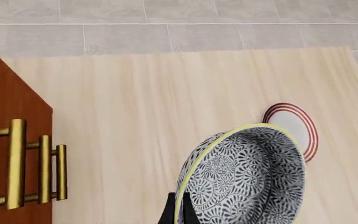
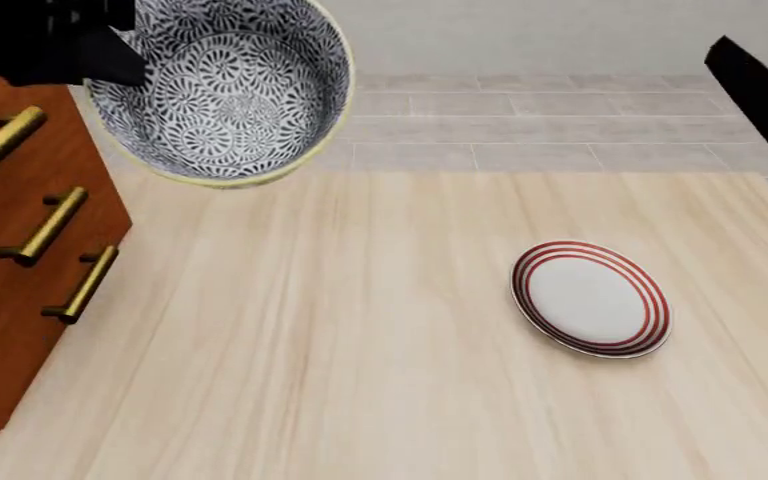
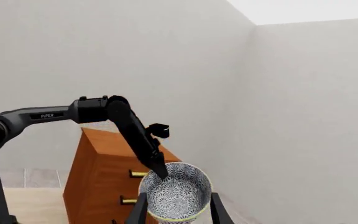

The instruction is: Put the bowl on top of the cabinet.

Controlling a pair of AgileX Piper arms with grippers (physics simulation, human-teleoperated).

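Bowl: the deep round bowl with a dense dark blue-and-white floral pattern and a pale yellowish rim is hanging in the air, tilted so its inside faces the front camera, clear of the counter.
Left tool: the left tool is pinching the bowl's rim, one dark finger showing on each side of the wall.
Cabinet: the large reddish-brown wooden drawer cabinet with three brass bar handles is standing at the left edge of the pale wooden counter; the bowl is hanging just beside its upper front edge, not yet over its top.
Progress: the bowl is lifted and gripped; what seems left is carrying it over the cabinet top, levelling it, lowering and letting go.
Right tool: the right tool is raised well apart, its fingers spread and holding nothing.
Surroundings: a flat white plate with red rings is lying on the counter, far from the path; nothing appears to be blocking the way.
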